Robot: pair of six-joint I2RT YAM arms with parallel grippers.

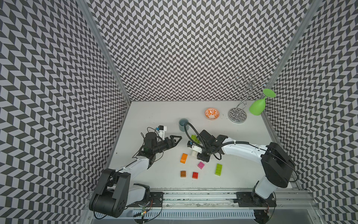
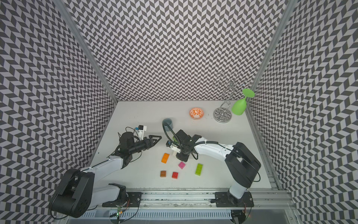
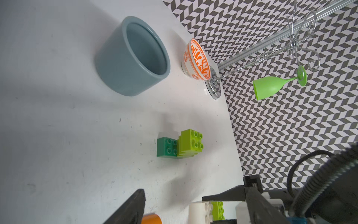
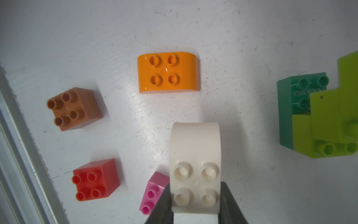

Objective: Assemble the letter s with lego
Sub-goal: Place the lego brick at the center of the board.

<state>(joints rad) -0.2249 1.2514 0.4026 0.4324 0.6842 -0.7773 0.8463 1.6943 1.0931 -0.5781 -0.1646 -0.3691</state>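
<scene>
Pinching the white brick [image 4: 194, 166] by its sides, the right jaws leave its underside free, likely for pressing onto the green stack [image 3: 179, 145]; the left jaws gape empty near that stack, perhaps to brace it; the orange brick [image 1: 184, 157] lies loose on the tabletop [image 1: 155, 116]

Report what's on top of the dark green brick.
A lime green brick covers one end of the dark green brick; its other studs are bare. The covered part is hidden.

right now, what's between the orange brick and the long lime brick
The pink brick sits between them, as both top views show.
</scene>
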